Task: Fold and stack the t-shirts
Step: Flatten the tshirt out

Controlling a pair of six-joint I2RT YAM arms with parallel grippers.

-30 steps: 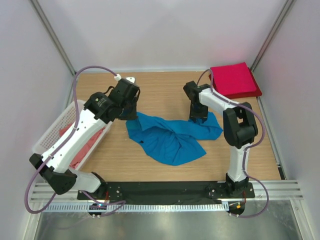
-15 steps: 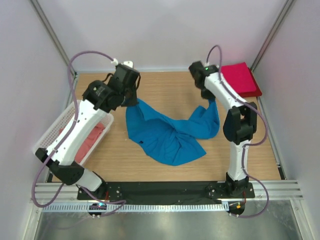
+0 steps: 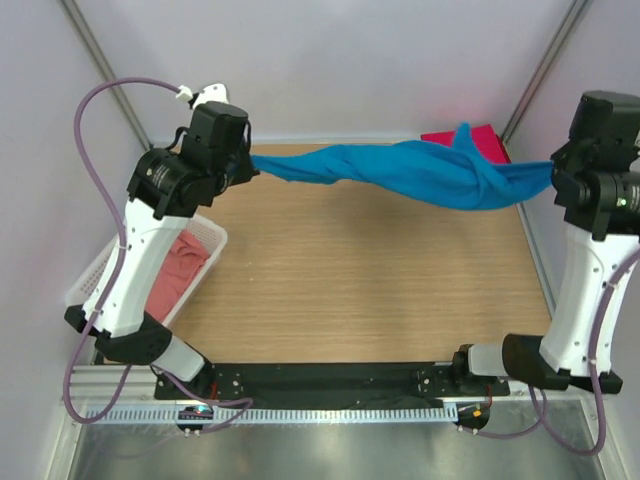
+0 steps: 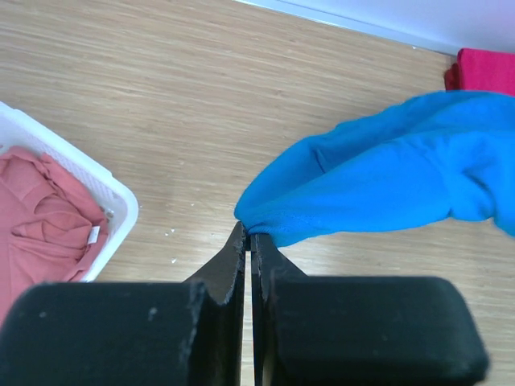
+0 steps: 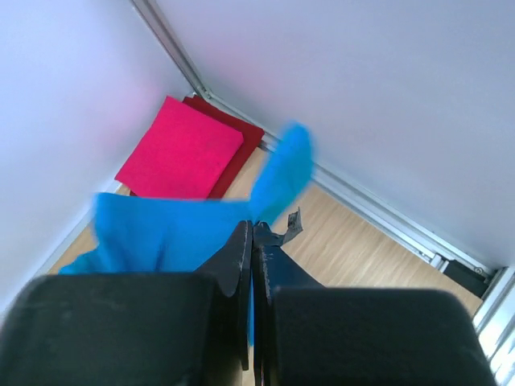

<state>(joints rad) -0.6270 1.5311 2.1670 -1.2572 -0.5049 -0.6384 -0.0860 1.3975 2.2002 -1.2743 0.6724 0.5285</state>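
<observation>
While the blue t-shirt (image 3: pixel 420 172) hangs in the air like a twisted rope, high over the wooden surface (image 3: pixel 370 280), it cannot be folded; it has to be laid out flat first. The left jaws are pressed together on one end of it. The right jaws are pressed together on the other end. So it is pinched at both ends and touches nothing below. The red t-shirt (image 3: pixel 488 140) lies folded in the far right corner, and the pink t-shirts (image 3: pixel 185 272) sit in the white basket (image 3: pixel 100 268) on the left. I think the step now is to spread the blue one out on the wood. To do that well, both ends should come down together at the same speed, so neither end tugs free. The cloth looks bunched and twisted in the middle, so a small shake or a slow drag toward the near edge may help it open. It should land on bare wood, away from the basket and not on top of the red one.
</observation>
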